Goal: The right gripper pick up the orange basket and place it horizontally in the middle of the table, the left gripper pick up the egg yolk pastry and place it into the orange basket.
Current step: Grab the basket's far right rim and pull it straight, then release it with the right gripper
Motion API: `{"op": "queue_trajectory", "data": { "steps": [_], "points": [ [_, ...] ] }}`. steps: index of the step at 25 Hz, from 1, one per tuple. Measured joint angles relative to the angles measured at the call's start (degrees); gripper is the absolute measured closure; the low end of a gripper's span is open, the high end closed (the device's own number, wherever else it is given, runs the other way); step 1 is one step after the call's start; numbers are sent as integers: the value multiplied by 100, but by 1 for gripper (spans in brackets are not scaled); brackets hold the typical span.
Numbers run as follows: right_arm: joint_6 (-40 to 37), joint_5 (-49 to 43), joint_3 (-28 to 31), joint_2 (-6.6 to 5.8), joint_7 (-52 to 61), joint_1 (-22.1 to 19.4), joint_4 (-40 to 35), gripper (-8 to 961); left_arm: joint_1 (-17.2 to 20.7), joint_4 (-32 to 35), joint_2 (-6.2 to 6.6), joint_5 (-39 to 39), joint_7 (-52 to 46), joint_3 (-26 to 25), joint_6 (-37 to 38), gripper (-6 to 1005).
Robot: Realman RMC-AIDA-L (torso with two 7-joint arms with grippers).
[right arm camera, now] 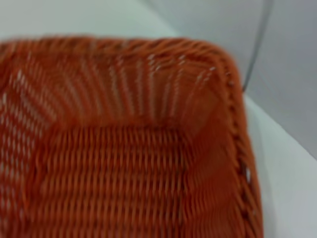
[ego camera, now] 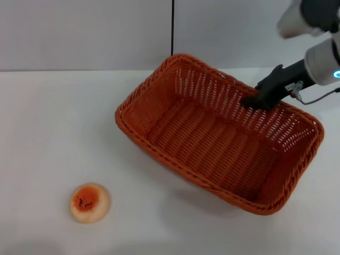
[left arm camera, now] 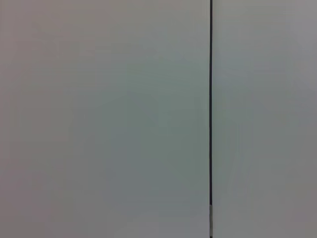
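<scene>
The orange basket (ego camera: 212, 143) sits right of the table's centre in the head view, turned diagonally, with a shadow under its near edge. My right gripper (ego camera: 258, 99) reaches in from the upper right and is shut on the basket's far long rim. The right wrist view is filled with the basket's (right arm camera: 124, 173) woven floor and one corner. The egg yolk pastry (ego camera: 90, 202) lies alone on the white table (ego camera: 53, 133) at the near left, well apart from the basket. My left gripper is out of view; its wrist view shows only a wall.
A pale wall with a thin black vertical seam (ego camera: 172, 26) stands behind the table. The same wall seam (left arm camera: 210, 99) shows in the left wrist view. White tabletop stretches between the pastry and the basket.
</scene>
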Motion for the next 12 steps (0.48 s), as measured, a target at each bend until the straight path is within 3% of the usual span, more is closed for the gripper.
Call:
{"op": "queue_trajectory", "data": {
  "steps": [6, 12],
  "points": [
    [-113, -520, -749, 141, -450, -121, -705, 795, 146, -14, -10, -1, 0, -3, 46, 218],
    [-141, -493, -915, 192, -1306, -317, -1455, 793, 312, -54, -17, -26, 0, -20, 136, 219]
  ]
}}
